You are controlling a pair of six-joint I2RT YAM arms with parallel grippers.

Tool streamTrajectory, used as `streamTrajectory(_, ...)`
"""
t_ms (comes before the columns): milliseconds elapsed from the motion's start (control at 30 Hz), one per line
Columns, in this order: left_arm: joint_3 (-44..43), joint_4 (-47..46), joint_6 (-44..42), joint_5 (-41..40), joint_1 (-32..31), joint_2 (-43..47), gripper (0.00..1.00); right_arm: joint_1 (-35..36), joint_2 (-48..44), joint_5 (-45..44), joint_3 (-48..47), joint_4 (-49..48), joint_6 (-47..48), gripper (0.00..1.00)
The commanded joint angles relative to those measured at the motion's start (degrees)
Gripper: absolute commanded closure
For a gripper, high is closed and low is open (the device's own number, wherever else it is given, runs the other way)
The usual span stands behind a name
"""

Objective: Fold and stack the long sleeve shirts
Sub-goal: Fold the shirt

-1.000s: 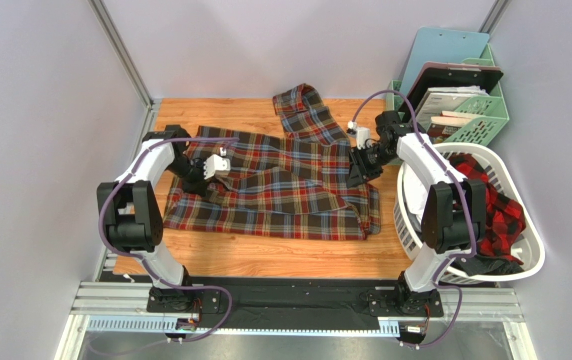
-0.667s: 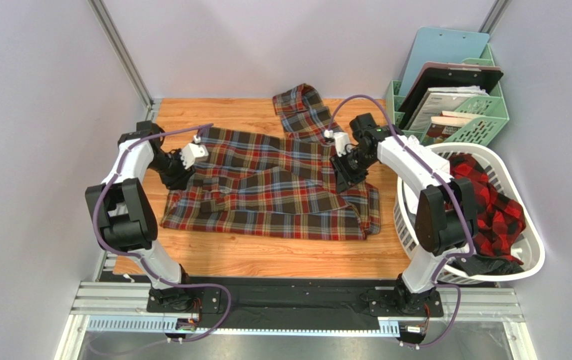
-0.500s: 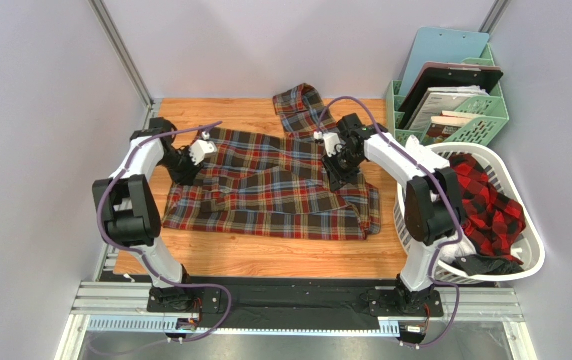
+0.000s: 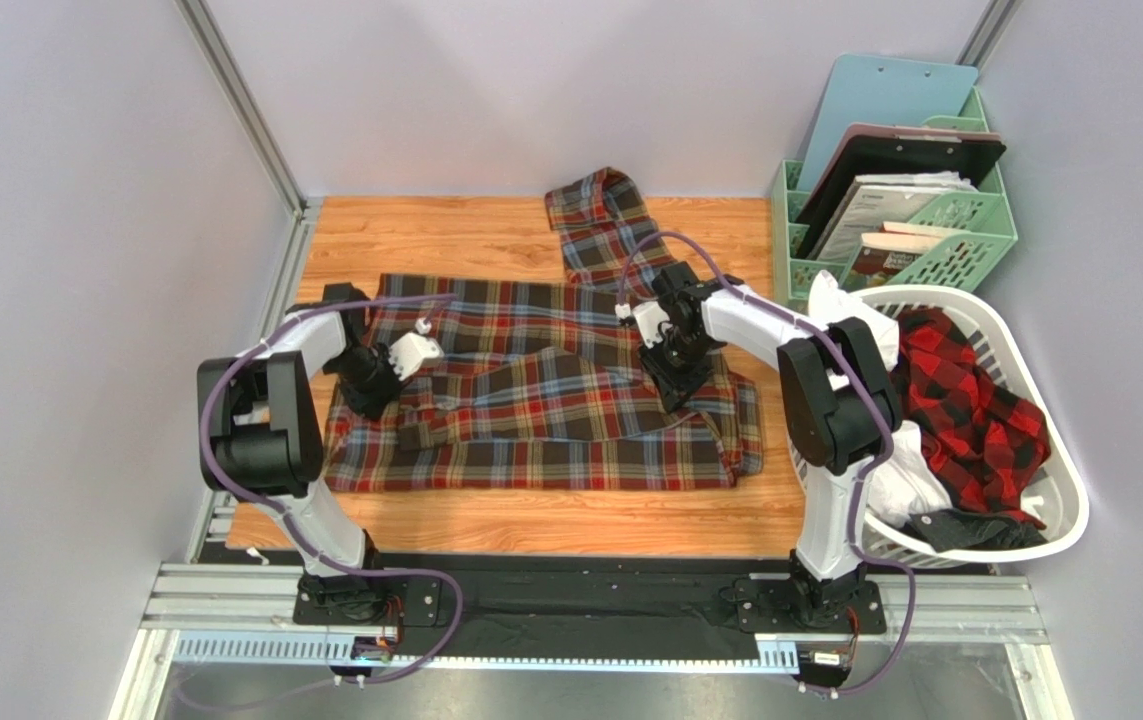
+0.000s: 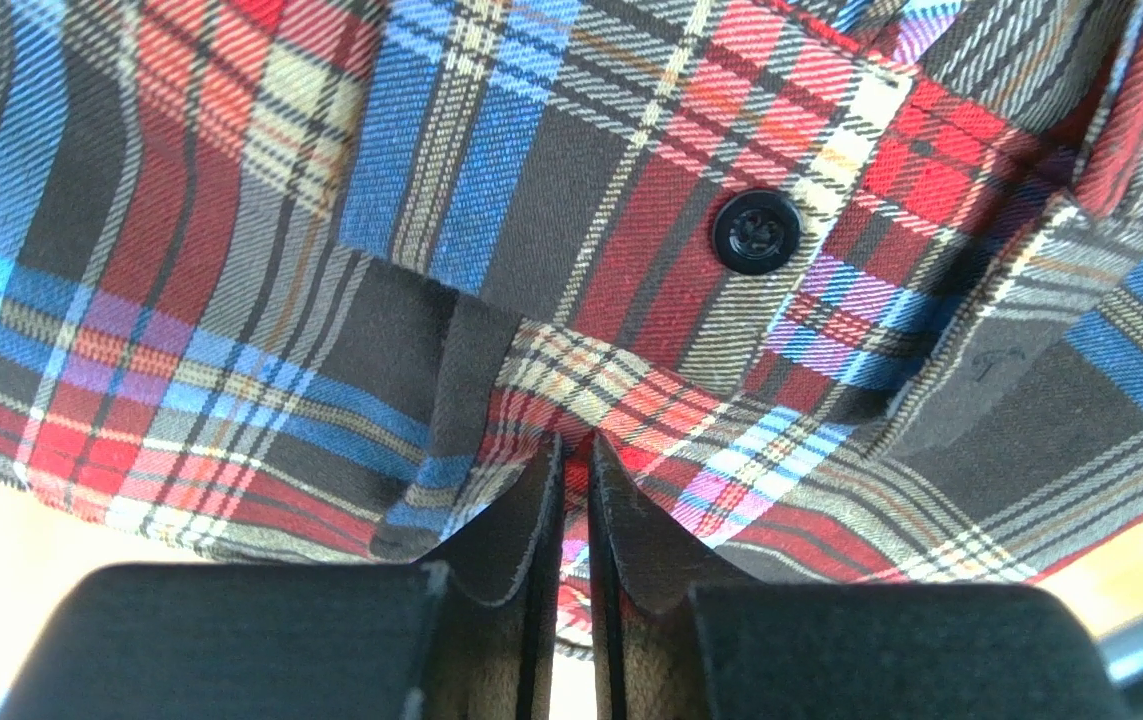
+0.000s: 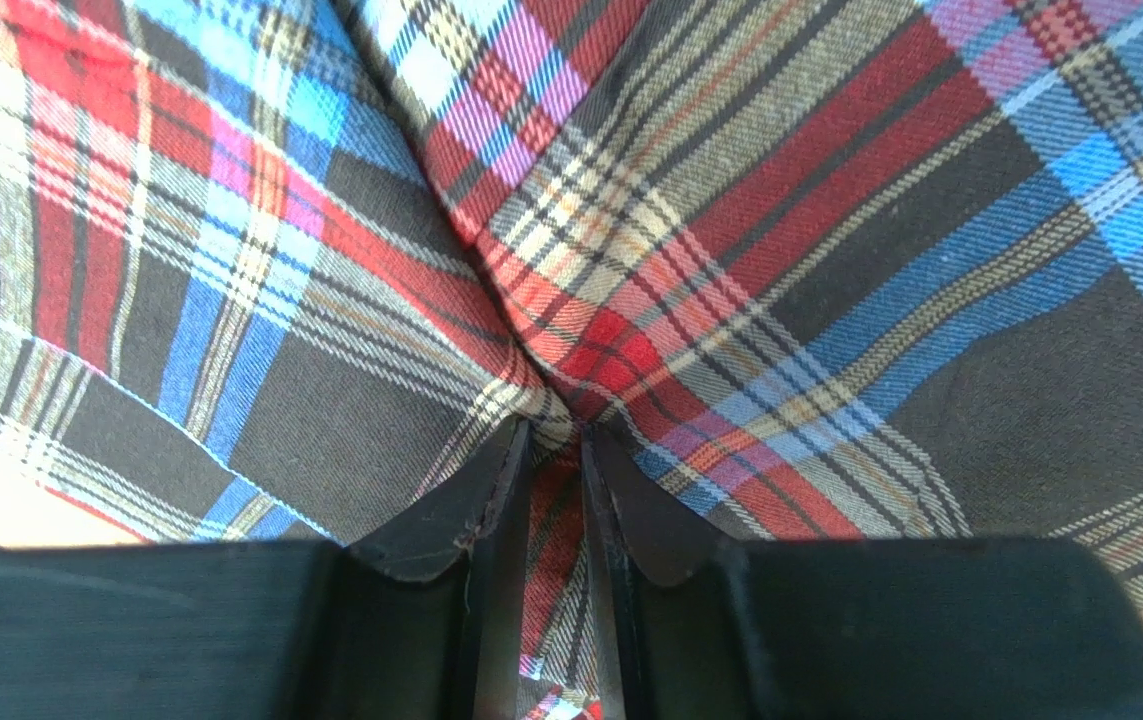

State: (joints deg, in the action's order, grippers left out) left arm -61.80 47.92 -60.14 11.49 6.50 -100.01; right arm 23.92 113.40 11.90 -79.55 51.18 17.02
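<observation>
Top external view: the brown tartan shirt (image 4: 562, 413) lies partly folded on the wooden tabletop (image 4: 442, 228), one sleeve trailing toward the back. The left pincer (image 5: 573, 450) and the right pincer (image 6: 555, 435) are each clamped on a fold of it. The red-and-black shirt (image 4: 983, 405) sits in the white basket (image 4: 1079, 507).

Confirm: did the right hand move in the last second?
Yes. The right hand, shut on the plaid shirt, went left and toward the arm bases, away from the laundry basket.

Fold of tartan shirt (image 5: 307, 225) pinched tight between the tips of left gripper (image 5: 574, 455). Black button (image 5: 756, 230) beyond the fingertips, up and right.
</observation>
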Motion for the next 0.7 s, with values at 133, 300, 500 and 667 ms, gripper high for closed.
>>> streamTrajectory(133, 7.7, 6.2, -2.2, -1.7, 1.1, 8.1, 0.79, 4.3, -9.1, 3.5, 7.5, 6.9, 3.7, 0.76)
streamTrajectory(300, -10.7, 14.1, -0.2, 13.1, 5.0, 8.4, 0.57, -2.4, -12.8, 10.5, -4.9, 8.9, 2.3, 0.69)
streamTrajectory(500, -29.6, 9.0, 10.5, 26.5, 6.0, 4.4, 0.38, -9.4, -2.2, 8.0, -25.7, 3.4, -3.9, 0.64)
streamTrajectory(667, -32.2, -15.4, 29.3, 28.6, 6.0, 3.3, 0.01, -10.2, 8.7, 0.5, -36.5, -2.6, -10.0, 0.56)
